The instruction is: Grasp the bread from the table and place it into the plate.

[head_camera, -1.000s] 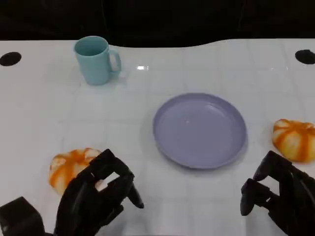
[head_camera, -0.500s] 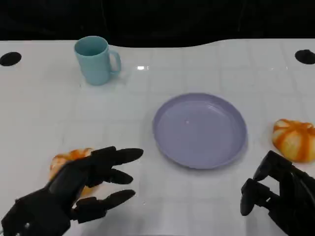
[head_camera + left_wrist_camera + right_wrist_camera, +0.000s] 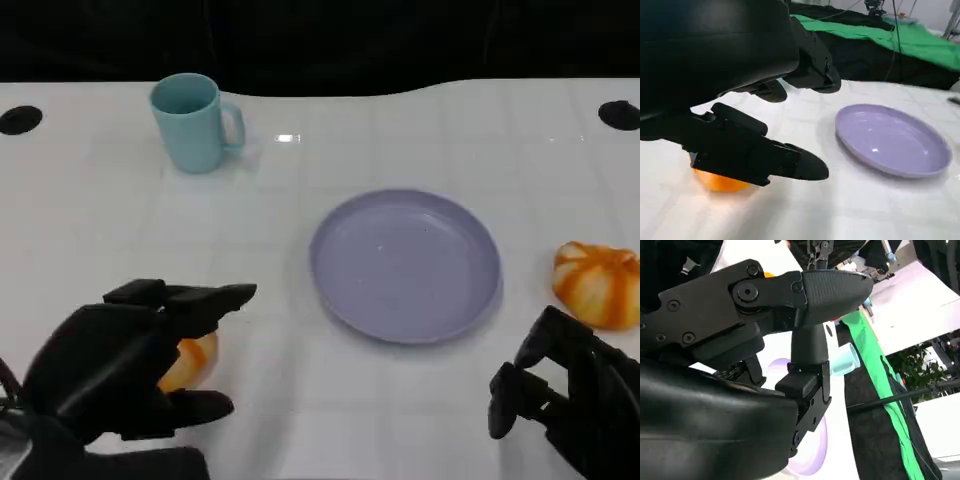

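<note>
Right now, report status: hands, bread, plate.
Left robot hand open over the near bread, no grip yet. Right robot hand idle, fingers curled. Second bread untouched. Plate bare, path clear.

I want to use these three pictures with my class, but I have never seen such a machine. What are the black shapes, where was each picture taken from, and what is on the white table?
The black shapes are a humanoid robot's hands. One picture looks down from its head; the others come from cameras behind each wrist. On the table lie a purple plate, a light blue mug and two orange-striped bread rolls. The left hand reaches over the near bread with fingers apart, not gripping it. The right hand, curled, holds nothing; the other bread lies beyond it.
</note>
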{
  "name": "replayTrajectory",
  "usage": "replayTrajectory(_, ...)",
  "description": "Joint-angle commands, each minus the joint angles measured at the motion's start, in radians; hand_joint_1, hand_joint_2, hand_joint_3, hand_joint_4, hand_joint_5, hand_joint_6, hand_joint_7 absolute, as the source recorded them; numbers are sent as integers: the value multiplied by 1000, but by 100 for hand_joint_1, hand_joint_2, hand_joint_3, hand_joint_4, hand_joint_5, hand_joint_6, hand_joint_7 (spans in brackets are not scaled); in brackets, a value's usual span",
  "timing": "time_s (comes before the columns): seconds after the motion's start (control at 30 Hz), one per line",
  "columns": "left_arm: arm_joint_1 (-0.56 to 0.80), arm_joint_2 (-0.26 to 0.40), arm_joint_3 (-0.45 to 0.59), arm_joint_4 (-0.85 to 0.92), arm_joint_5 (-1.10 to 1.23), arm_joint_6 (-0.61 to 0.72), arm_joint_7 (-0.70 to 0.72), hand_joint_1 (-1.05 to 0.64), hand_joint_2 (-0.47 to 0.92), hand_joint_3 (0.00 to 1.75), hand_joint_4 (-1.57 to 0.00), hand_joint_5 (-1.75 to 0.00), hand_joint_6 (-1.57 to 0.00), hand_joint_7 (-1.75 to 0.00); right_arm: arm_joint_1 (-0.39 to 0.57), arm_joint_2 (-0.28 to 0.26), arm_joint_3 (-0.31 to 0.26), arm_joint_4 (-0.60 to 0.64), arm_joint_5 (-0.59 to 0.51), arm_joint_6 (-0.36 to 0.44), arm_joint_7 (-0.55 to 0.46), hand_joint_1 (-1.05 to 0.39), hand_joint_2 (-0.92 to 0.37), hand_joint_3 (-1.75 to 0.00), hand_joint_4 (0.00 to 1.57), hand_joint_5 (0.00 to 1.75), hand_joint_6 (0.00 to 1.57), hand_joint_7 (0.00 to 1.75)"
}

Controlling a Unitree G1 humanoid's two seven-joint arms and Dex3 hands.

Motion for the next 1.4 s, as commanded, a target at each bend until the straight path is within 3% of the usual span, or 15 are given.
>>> replayTrajectory(0.03, -28, 64, -9, -81, 164, 63, -76, -61, 92, 12, -5, -21, -26, 0, 9, -10, -12, -16, 0, 1, -10, -60, -92, -36, 75, 175, 61, 160)
replayTrajectory(0.43, -95, 80, -67, -50, 352, 135, -220, -54, 87, 0, -2, -10, -16, 0, 10, -11, -6, -24, 4, 3, -13, -60, -92, -39, 76, 175, 61, 161)
replayTrajectory(0.63, -170, 73, -108, 104, 337, 140, -223, -55, 88, 1, -5, -9, -15, 0, 9, -13, -6, -25, 3, 7, -14, -60, -92, -40, 74, 175, 59, 161)
replayTrajectory(0.9, -252, 77, -170, 288, 332, 123, -149, -54, 88, 0, -11, -9, -15, -1, 2, -9, -7, -12, -5, -4, -13, -60, -92, -38, 75, 175, 61, 161)
replayTrajectory(1.4, -481, 21, -303, 808, 238, 64, 22, -54, 89, 1, -18, -11, -21, -2, -3, -5, -8, -3, -5, -5, -16, -60, -92, -37, 76, 175, 62, 159)
